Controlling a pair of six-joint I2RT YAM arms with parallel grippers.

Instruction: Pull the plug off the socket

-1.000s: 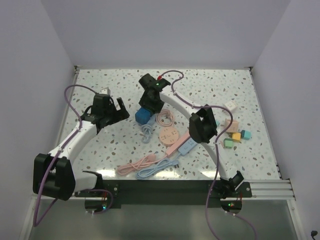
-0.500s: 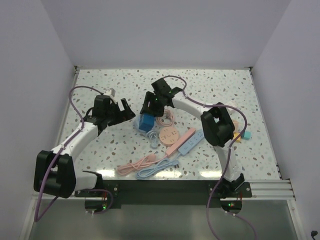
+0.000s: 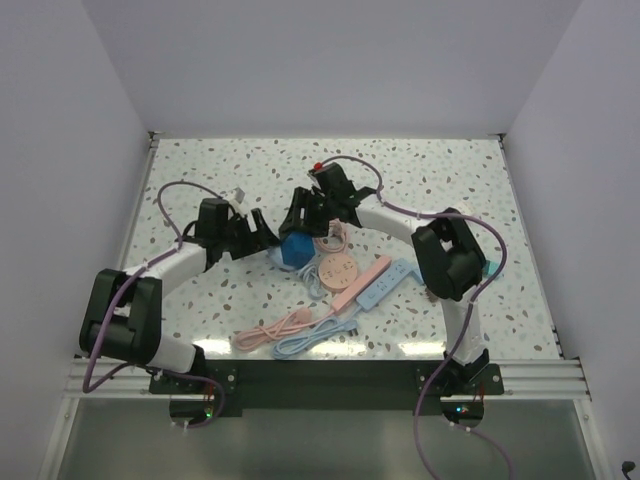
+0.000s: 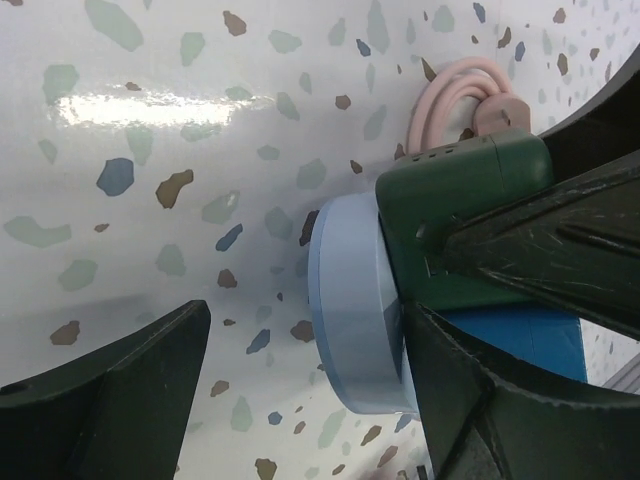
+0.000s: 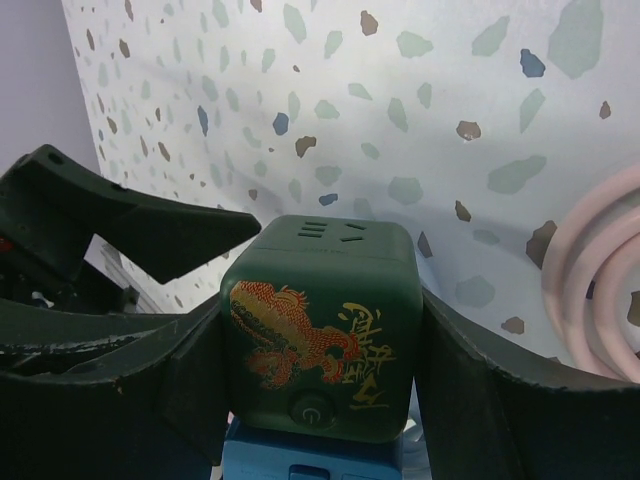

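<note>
Top view, left gripper: the left gripper [image 3: 262,236] sits low over the speckled terrazzo table [image 3: 200,180], just beside the bright blue block [image 3: 296,250].
Top view, right gripper: the right gripper [image 3: 305,215] reaches in from the far side and sits over the same block, with a pink coiled cable [image 3: 330,238] just to its right.
Top view, change: a second ago the left gripper was only slightly apart from the block and is now next to it. The block has also shifted nearer the arm bases.
Left wrist, plug: a pale blue round plug [image 4: 350,300] sits flat against one face of the dark green cube socket [image 4: 455,220], still joined to it.
Left wrist, jaws: they stand wide on either side of the plug. One finger is clear of it and nothing is held.
Right wrist, socket: the cube shows a gold and red dragon print (plus a small round button), with the blue block against its lower face.
Right wrist, grip: the black fingers [image 5: 150,370] press flush against two opposite sides of the socket and clamp it.
</note>
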